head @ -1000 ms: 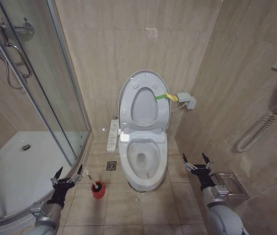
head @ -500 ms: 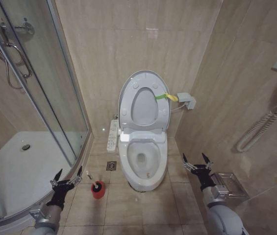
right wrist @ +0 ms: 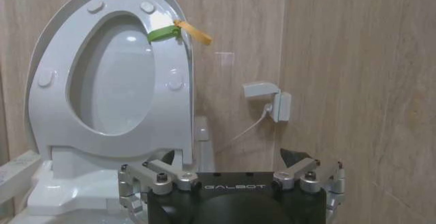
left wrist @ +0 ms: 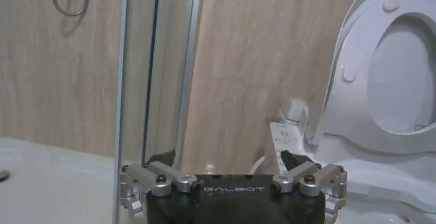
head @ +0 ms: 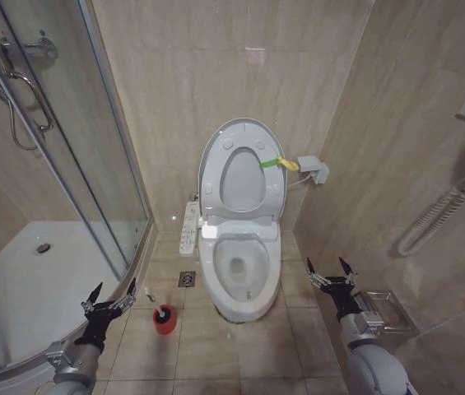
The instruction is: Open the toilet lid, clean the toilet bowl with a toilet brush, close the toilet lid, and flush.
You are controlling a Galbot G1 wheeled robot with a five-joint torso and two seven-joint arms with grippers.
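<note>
The toilet lid (head: 242,177) stands raised against the back wall with the ring seat up in front of it, and a yellow-green strap (head: 277,163) sticks out at its edge. Below it the white toilet bowl (head: 240,280) is uncovered. The toilet brush (head: 163,312) sits in a small red cup (head: 165,323) on the floor left of the bowl. My left gripper (head: 110,297) hovers open just left of the cup, holding nothing. My right gripper (head: 331,272) is open to the right of the bowl. The raised lid (right wrist: 112,81) also faces the right gripper (right wrist: 232,157).
A curved glass shower enclosure (head: 67,164) with a raised white tray fills the left side. A white button panel (head: 189,228) hangs beside the bowl. A floor drain (head: 187,278) lies left of the bowl. A wall box (head: 313,169) and a metal rack (head: 384,311) are on the right.
My left gripper has hardly moved. The right arm, lid and brush have not moved.
</note>
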